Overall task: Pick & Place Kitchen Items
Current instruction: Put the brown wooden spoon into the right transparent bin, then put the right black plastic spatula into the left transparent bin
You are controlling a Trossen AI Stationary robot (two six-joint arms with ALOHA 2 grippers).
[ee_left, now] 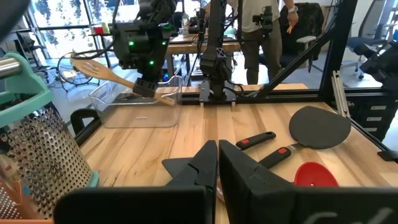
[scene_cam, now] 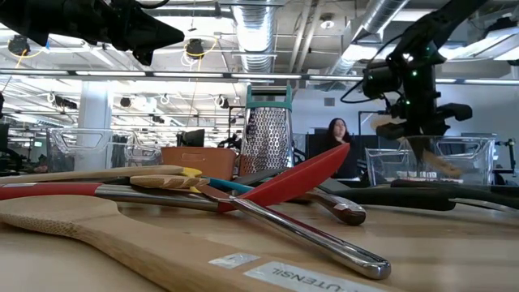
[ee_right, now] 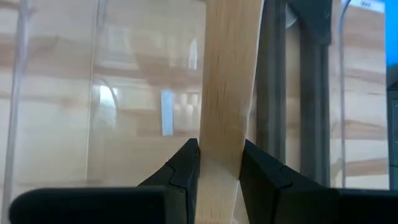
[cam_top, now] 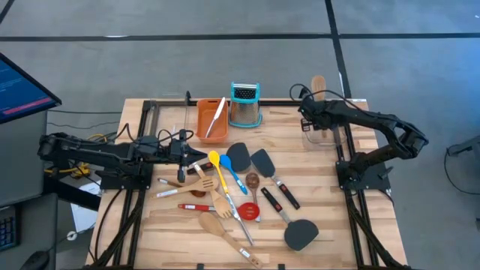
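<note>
Several kitchen items (cam_top: 229,196), among them wooden spoons, black turners and yellow, blue and red spoons, lie in a heap at the table's middle. One pale utensil (cam_top: 217,116) lies in the orange tray (cam_top: 204,120). My right gripper (cam_top: 309,124) is shut on a wooden utensil (ee_left: 102,70) over a clear bin (cam_top: 324,136) at the far right. My left gripper (cam_top: 201,155), shut with nothing in it, hovers level at the left of the heap; its fingers (ee_left: 217,158) meet in the left wrist view. My right gripper pinches the wooden utensil's flat handle (ee_right: 224,124) between its two fingers (ee_right: 186,168), which lie across it. The fingers slant down from above. The utensil is tilted: its lower end (scene_cam: 442,166) is inside the clear bin, and its upper end (cam_top: 318,82) sticks out past the table's far edge.
A steel box grater with a teal top (cam_top: 245,105) stands beside the orange tray at the far middle. Black frame rails (cam_top: 349,172) run along both table sides. People (ee_left: 261,31) stand in the room beyond the table.
</note>
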